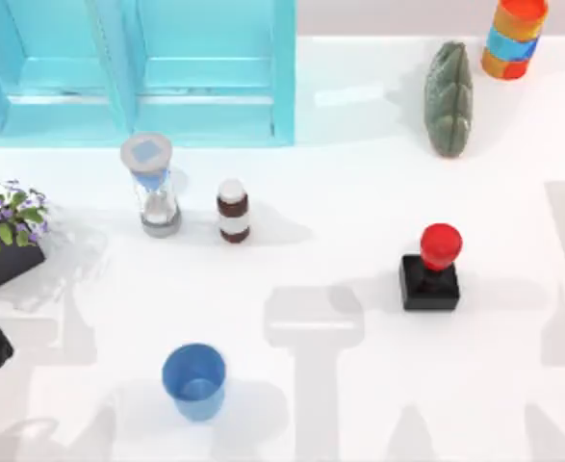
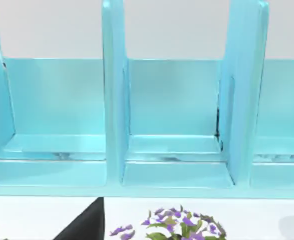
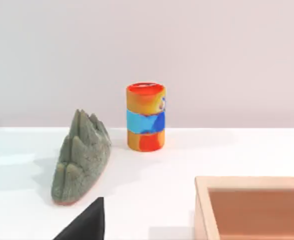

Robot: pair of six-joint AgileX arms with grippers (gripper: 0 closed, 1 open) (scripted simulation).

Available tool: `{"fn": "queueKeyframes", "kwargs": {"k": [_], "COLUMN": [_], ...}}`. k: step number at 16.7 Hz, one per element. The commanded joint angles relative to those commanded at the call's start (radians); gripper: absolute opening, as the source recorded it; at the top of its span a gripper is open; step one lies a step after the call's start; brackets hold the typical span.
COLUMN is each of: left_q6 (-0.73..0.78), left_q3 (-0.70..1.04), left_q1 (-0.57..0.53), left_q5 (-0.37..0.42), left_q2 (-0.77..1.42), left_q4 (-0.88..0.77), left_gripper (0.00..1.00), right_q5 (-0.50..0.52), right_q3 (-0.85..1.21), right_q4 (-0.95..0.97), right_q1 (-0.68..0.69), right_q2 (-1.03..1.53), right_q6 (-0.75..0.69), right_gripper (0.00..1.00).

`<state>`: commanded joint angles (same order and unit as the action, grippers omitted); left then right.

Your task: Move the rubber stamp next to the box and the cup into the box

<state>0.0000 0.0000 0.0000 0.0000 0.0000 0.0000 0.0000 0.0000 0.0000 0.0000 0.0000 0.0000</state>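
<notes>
Box cut off; stamp, cup clear.

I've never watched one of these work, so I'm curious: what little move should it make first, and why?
Probably the right arm should swing its claw over the rubber stamp and lower toward its red knob. The stamp stands upright and untouched on the right half of the table, and the box shows in the right wrist view. The cup, at the lower left, also waits untouched.
</notes>
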Motion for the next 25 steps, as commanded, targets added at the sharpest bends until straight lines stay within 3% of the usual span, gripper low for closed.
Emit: {"fn": "queueKeyframes", "kwargs": {"k": [4, 8, 25], "left_q6": [0.0, 0.0, 0.0], "left_q3": [0.0, 0.0, 0.0], "left_q1": [0.0, 0.0, 0.0], "left_q5": [0.0, 0.0, 0.0], "left_q2": [0.0, 0.0, 0.0], "left_q4": [0.0, 0.0, 0.0], "left_gripper": [1.0, 1.0, 1.0], "right_q5": [-0.001, -0.004, 0.002], "right_q3": [0.03, 0.209, 1.587], "right_q4": [-0.024, -0.163, -1.171], "right_q1": [0.011, 0.065, 0.425], "right_q2": [0.031, 0.22, 1.824], "right_q6": [0.01, 0.063, 0.437], "right_gripper": [1.0, 1.0, 1.0]}}
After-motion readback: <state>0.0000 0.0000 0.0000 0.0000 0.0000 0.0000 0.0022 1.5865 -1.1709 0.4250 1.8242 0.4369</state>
